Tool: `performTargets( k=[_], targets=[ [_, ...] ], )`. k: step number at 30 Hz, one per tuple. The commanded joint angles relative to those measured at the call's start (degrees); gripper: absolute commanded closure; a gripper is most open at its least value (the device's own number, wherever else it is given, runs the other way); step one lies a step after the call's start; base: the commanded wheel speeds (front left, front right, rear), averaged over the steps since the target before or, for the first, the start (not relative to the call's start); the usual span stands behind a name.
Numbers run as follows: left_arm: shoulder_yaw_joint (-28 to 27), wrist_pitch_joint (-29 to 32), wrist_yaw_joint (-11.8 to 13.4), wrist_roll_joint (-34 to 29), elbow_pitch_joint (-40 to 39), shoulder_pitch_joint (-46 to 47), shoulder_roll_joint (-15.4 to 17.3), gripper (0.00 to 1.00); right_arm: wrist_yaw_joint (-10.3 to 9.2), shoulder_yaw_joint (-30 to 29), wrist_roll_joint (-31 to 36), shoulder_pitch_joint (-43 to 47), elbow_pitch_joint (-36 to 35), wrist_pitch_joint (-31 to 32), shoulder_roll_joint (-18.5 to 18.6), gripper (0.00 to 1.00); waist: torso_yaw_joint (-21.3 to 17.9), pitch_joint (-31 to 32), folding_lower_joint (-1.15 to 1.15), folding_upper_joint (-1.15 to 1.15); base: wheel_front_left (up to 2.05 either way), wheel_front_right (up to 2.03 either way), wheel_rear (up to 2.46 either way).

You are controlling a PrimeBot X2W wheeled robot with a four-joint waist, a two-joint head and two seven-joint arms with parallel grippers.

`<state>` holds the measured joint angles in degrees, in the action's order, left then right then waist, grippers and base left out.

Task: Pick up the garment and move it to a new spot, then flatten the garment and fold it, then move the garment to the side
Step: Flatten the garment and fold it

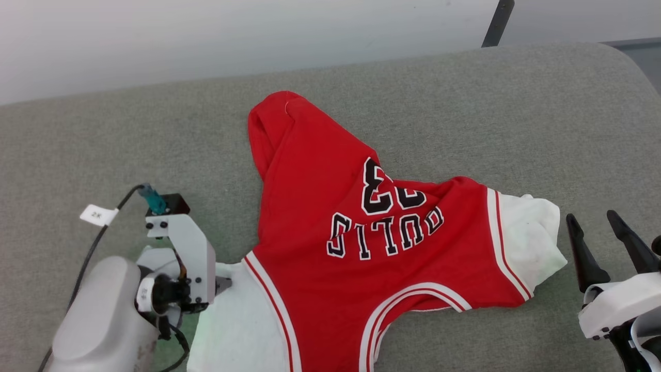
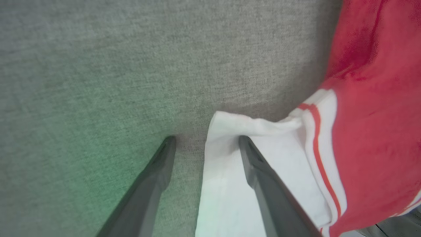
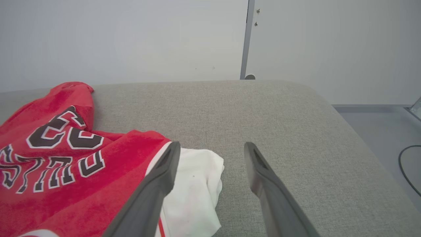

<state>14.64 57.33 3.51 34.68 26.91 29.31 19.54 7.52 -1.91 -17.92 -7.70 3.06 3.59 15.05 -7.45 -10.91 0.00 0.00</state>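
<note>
The garment (image 1: 361, 243) lies rumpled in the middle of the grey upholstered cushion (image 1: 465, 103), its black white-edged lettering (image 1: 384, 232) upside down from the head view and its red body drawn up into a folded peak on the far side. The left gripper (image 2: 206, 140) stands spread and grasps nothing, one finger over bare cushion and the other over the edge of the near white sleeve (image 2: 223, 184) (whether the tips press the cloth I cannot tell). The right gripper (image 1: 591, 217) is likewise spread and empty, just beside the other white sleeve (image 1: 532, 237) but off it. The likeliest fault, as I judge it, is a thin pinch: closing here may take only the sleeve's top layer, or nip the cushion's weave with it, so that the cloth slips out on the lift. With only one side gripped the shirt would hang twisted and land more bunched than it lies now. A pull by the sleeve alone may also stretch the seam at the striped trim. The jersey looks a soft, limp knit that drapes and creases readily; the cushion is a coarse, matt woven fabric with rounded edges, likely to drag on the cloth.
</note>
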Motion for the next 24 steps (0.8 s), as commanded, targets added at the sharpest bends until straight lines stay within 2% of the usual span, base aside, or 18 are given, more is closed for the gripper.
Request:
performTargets(
  k=[1,2,3,15,24],
  targets=[
    [0.6,-0.5,-0.2,-0.1,3.4,-1.6,-0.3,0.09,-0.06,0.2,-0.9,-0.9,0.2,0.6,0.2,0.00,0.0,-0.4,0.00,0.00,0.00,0.00,0.00],
    [0.7,-0.8,-0.5,0.2,4.0,-1.5,-0.6,0.67,-0.06,0.3,-1.1,-1.0,0.3,1.1,0.3,0.00,0.0,-0.5,0.00,0.00,0.00,0.00,0.00],
    [0.3,-1.1,-0.7,0.9,4.6,-1.3,-1.2,1.00,-0.06,0.5,-1.3,-1.0,0.5,1.8,0.5,0.00,0.0,-0.6,0.00,0.00,0.00,0.00,0.00],
    [0.6,-4.2,-3.1,2.3,8.5,2.7,-3.5,1.00,-0.06,3.2,-6.7,-5.3,3.1,16.3,4.2,0.00,1.3,-2.4,0.00,0.00,0.00,0.00,0.00],
    [1.8,-6.4,-4.7,2.0,10.8,6.3,-5.1,1.00,-0.06,4.3,-8.7,-12.4,10.1,25.5,6.3,0.00,4.2,-5.0,0.00,0.00,0.00,0.00,0.00]
  ],
)
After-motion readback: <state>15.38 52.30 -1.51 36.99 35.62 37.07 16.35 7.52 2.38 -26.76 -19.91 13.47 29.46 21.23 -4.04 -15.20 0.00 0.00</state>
